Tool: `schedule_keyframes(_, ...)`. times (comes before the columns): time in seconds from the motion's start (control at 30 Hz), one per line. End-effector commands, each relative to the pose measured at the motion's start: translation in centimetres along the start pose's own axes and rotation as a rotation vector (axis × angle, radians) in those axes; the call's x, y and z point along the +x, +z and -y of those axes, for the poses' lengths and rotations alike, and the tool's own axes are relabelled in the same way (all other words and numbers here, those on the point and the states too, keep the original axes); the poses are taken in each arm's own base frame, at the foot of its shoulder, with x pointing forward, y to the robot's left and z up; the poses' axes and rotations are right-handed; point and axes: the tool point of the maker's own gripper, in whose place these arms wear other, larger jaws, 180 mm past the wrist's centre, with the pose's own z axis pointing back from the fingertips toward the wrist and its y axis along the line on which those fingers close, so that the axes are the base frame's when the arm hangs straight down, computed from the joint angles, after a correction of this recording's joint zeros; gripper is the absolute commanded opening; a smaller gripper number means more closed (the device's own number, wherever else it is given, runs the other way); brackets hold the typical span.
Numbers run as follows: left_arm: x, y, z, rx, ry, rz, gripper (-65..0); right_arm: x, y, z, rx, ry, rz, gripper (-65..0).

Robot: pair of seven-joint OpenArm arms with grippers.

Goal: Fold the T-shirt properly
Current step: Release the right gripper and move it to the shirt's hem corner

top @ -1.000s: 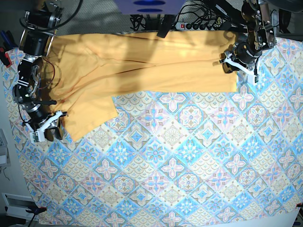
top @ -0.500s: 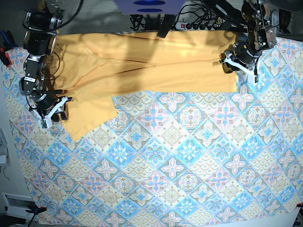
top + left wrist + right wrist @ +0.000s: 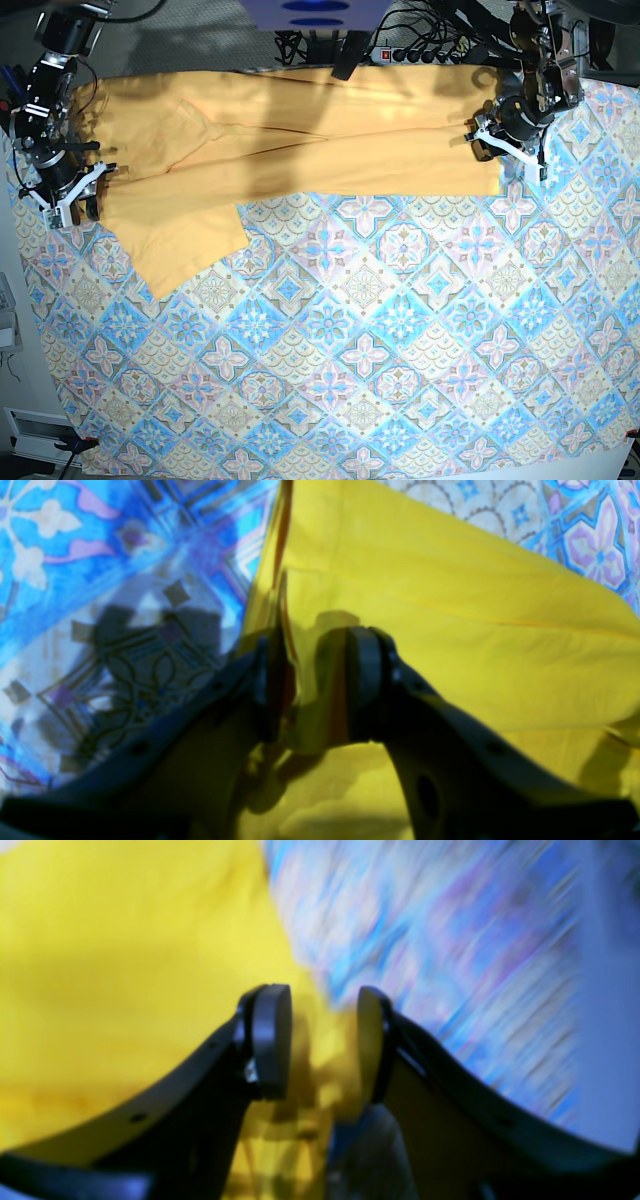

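Left hand (image 3: 312,690) part open and empty above the T-shirt (image 3: 300,140), soft yellow-orange cloth beneath dark rounded pads at the shirt's edge near the surface's far right corner. Right hand (image 3: 322,1045) parted, nothing gripped between its pads, hovering over the shirt's edge at the surface's left side, view blurred. Shirt spread flat and long along the far edge, lightly creased, on a glossy blue-and-pink tile-patterned tablecloth (image 3: 380,340).
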Motion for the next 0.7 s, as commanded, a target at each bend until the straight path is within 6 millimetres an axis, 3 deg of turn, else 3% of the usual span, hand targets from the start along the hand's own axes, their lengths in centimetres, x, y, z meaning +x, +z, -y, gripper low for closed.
schedule_keyframes(0.0, 0.7, 0.3, -0.2, 0.003, -0.013, 0.018, -44.6, 2.6, -0.1, 0.8, -0.009, 0.021, 0.070, -43.6)
schedule_keyframes(0.13, 0.7, 0.3, -0.2, 0.003, -0.013, 0.018, -44.6, 5.8, -2.7, -0.4, 0.033, 0.020, 0.119, -43.3)
schedule_keyframes(0.37, 0.5, 0.3, -0.4, 0.007, -0.012, 0.015, -44.6, 6.1, -7.5, -2.9, 0.129, -0.034, 0.069, -43.2)
schedule_keyframes(0.67, 0.5, 0.4, -0.4, 0.009, -0.010, 0.015, -44.6, 6.6, -11.0, -3.3, 0.164, -0.132, 0.051, -43.1)
